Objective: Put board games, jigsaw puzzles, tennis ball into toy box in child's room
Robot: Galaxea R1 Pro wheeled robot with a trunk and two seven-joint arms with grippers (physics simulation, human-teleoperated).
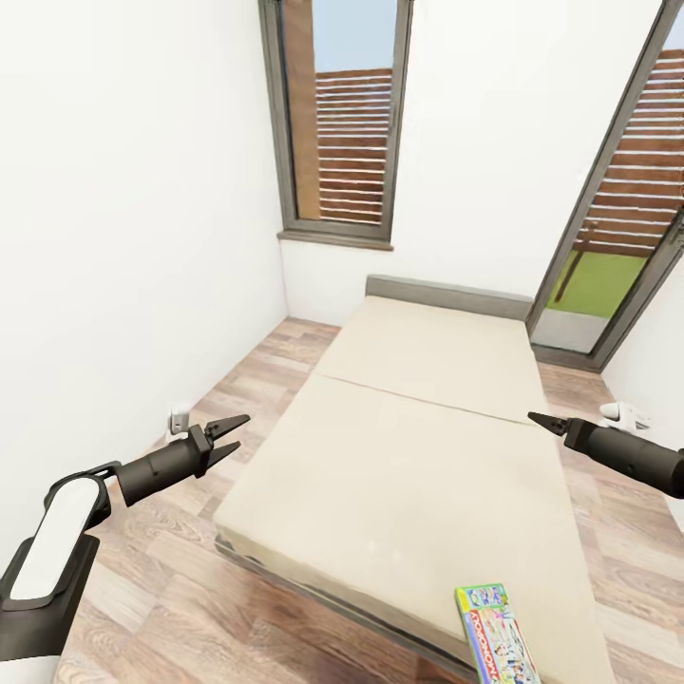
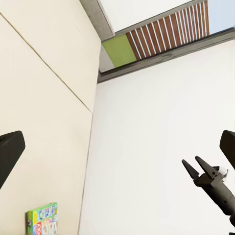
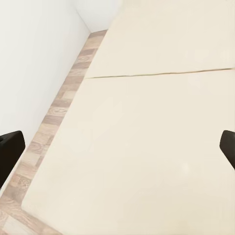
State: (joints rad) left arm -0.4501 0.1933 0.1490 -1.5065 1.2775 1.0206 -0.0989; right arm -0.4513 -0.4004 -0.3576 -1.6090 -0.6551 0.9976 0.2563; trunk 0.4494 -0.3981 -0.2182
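Observation:
The bed [image 1: 418, 446] with its plain beige mattress lies ahead of me, its low grey headboard against the far wall. A flat white-green Monopoly box [image 1: 496, 635] rests on the mattress near the foot corner, low and right in the head view. The left wrist view catches a green game box [image 2: 42, 219] on the mattress [image 2: 44, 122]. My left gripper [image 1: 241, 432] hovers open over the floor beside the bed's left edge. My right gripper [image 1: 537, 419] is open above the bed's right side, with bare mattress [image 3: 147, 137] under it. Neither holds anything.
A white wall runs close on my left. A strip of wood-plank floor [image 1: 161, 570] separates wall and bed. A tall dark-framed window [image 1: 342, 123] and a glass door [image 1: 617, 237] stand behind the bed. A small white part of my right arm's wrist shows at right.

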